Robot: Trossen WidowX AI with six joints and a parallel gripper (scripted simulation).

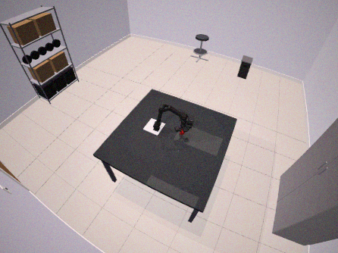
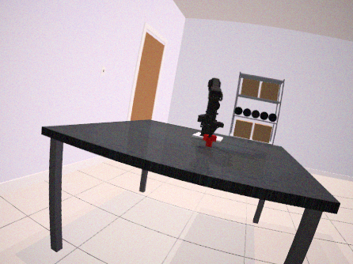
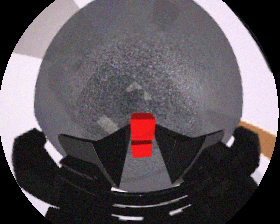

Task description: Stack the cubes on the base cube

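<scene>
The red base cube [image 2: 209, 144] stands on the black table. In the exterior view two red cubes sit side by side on top of it, a left one [image 2: 206, 138] and a right one [image 2: 214, 138], overhanging both sides. Their gap is too small to judge. In the top view the cubes merge into one red patch [image 1: 182, 132]. My gripper [image 3: 141, 127] [image 2: 209, 134] is slightly open around the upper red cube [image 3: 143, 130], its fingertips close beside both sides. Another red block [image 3: 142, 150] shows just below that cube in the wrist view; which one it is I cannot tell.
The arm's base stands on a white plate [image 1: 149, 129] on the black table [image 1: 129, 148] [image 2: 166, 155]. A shelf rack [image 1: 62, 62] [image 2: 258, 103], a stool [image 1: 201, 38] and a grey cabinet [image 1: 308, 194] stand away from the table.
</scene>
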